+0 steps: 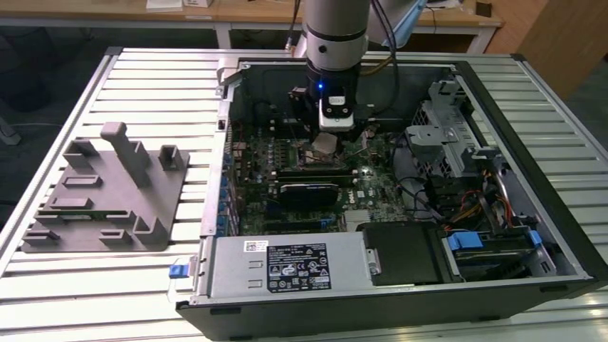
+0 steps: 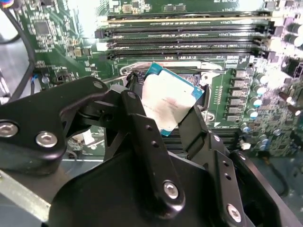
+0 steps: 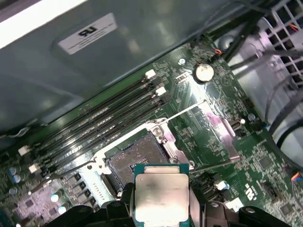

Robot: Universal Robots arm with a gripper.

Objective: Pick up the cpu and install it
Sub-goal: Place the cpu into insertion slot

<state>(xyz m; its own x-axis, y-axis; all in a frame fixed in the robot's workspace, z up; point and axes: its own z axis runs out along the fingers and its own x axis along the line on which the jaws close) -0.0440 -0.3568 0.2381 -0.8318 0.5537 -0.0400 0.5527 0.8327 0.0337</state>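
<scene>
Your gripper (image 2: 166,113) is pinching the cpu (image 2: 168,100) by two opposite edges, a black finger (image 2: 142,127) on each side, so the pick-up is done. In both wrist views the chip hangs tilted over the open socket (image 3: 137,158), not lying flat in it; whether a corner touches, you cannot tell. Seating it is not yet done. The socket sits mid-motherboard (image 1: 375,182), just beside the memory slots (image 3: 109,125), inside the computer case (image 1: 380,313). A grey tray (image 1: 105,199) lies on the slatted table (image 1: 152,71), outside the case's wall at the exterior view's left.
</scene>
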